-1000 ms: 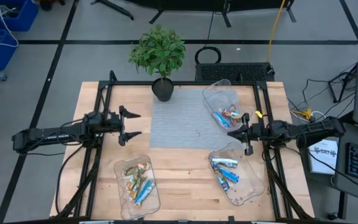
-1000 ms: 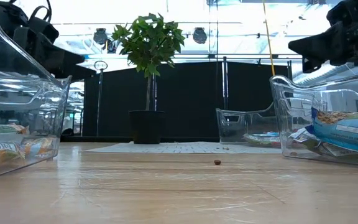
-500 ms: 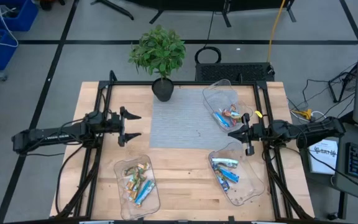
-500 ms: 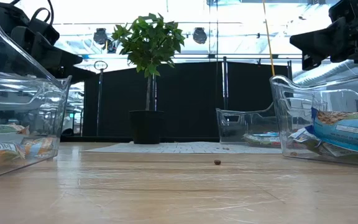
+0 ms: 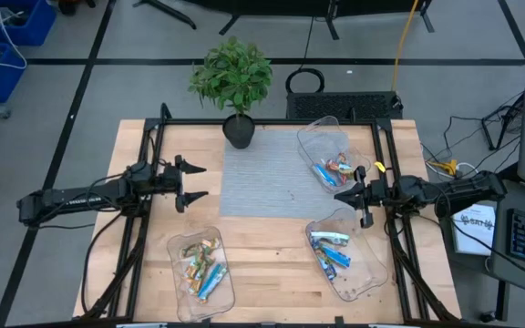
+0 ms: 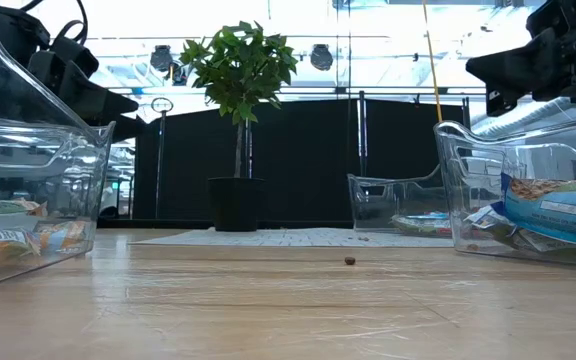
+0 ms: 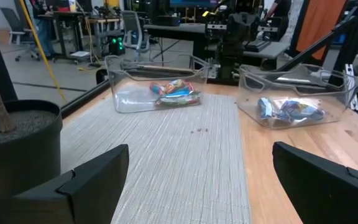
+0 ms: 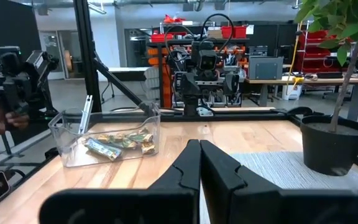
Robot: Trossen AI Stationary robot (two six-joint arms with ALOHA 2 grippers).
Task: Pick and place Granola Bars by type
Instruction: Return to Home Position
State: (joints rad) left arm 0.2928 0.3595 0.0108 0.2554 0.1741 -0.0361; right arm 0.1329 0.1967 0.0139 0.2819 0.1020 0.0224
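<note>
Granola bars lie in three clear trays. Gold, brown and blue ones (image 5: 200, 264) fill the near-left tray (image 5: 182, 290). Orange-red and blue ones (image 5: 335, 168) lie in the far-right tray (image 5: 315, 137). Blue ones (image 5: 329, 251) lie in the near-right tray (image 5: 365, 278). My left gripper (image 5: 195, 182) hangs open and level above the table's left side, at the grey mat's left edge, with nothing between its fingers (image 7: 92, 180). My right gripper (image 5: 339, 194) is shut and level between the two right trays, above the mat's right edge, and its fingers (image 8: 199, 163) hold nothing.
A grey woven mat (image 5: 258, 182) covers the table's middle, with a small crumb (image 6: 349, 261) on the wood in front of it. A potted plant (image 5: 235, 82) stands at the mat's far edge. Black frame rails (image 5: 144, 173) run along both sides.
</note>
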